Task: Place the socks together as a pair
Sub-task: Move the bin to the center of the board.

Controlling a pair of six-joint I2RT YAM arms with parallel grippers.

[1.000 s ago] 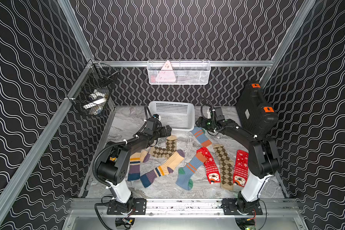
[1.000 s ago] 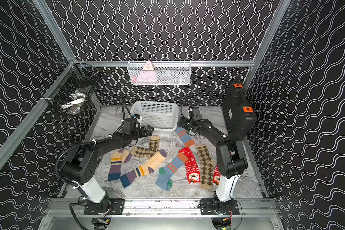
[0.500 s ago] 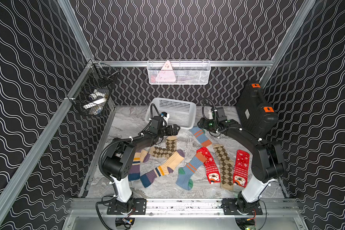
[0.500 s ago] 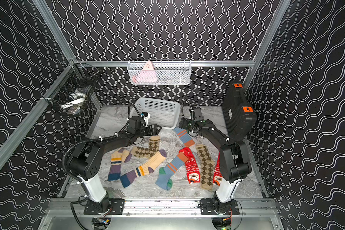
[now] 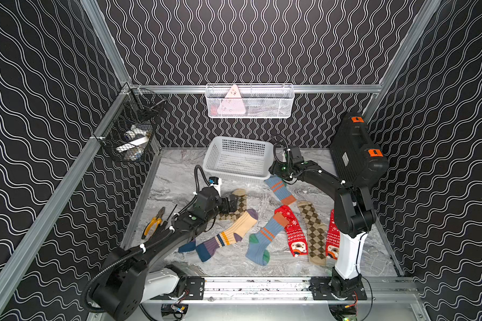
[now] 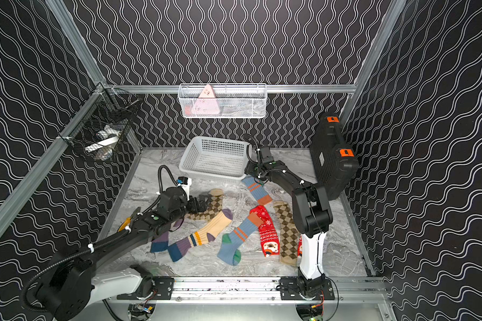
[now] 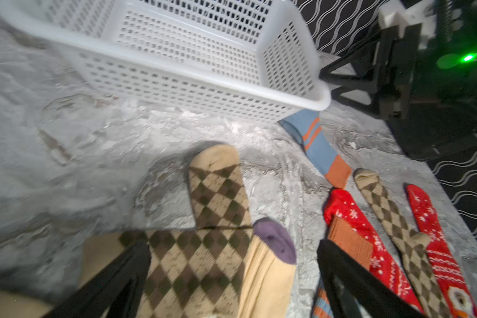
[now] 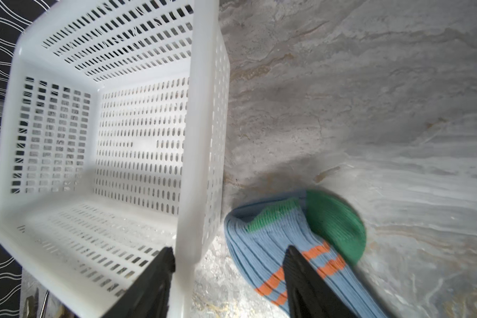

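Hovering wide open, left gripper [image 5: 231,204] is sitting right over the bent argyle sock [image 7: 218,198]; best pinching one layer near the fold, then carrying it toward its mate [image 5: 313,230] at 4 o'clock. Over right, the right gripper [image 8: 227,252], jaws apart, is straddling the basket [image 8: 201,137] wall, blue sock [image 8: 273,228] lying at the basket's 5 o'clock corner; the gripper is already closing on that wall.

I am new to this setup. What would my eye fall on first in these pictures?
First, the bright socks strewn over the marble table, above all the red socks at the front right. Then the white basket at the back, with the left gripper open above an argyle sock and the right gripper at a blue sock beside it.
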